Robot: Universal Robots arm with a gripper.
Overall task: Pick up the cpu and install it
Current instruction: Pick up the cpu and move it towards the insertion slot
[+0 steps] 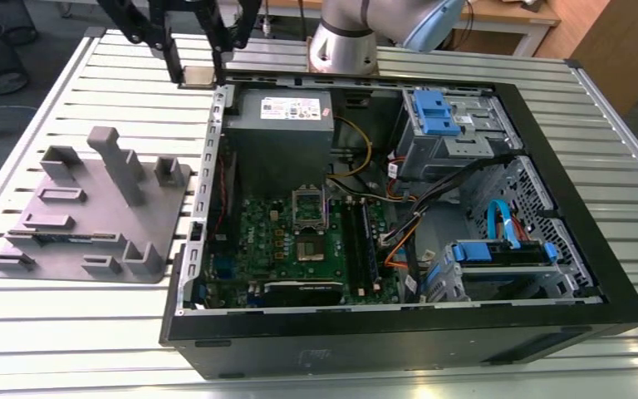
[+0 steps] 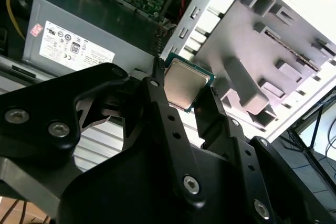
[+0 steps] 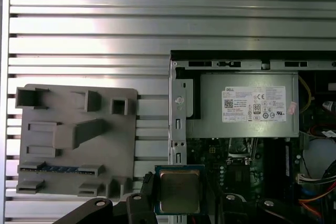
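Open tower case point(image 1: 408, 337) is lying on its side on the slatted metal table point(image 1: 64, 332), open side facing up. Grey PSU box point(image 1: 280, 125) with a white label is sitting inside at the far end, with the green motherboard point(image 1: 286, 249) lying next to it. Blue drive caddies point(image 1: 435, 112) are sitting toward the exterior view's right. Grey plastic tray point(image 1: 86, 224) with upright posts is resting on the table beside the case, exterior view's left
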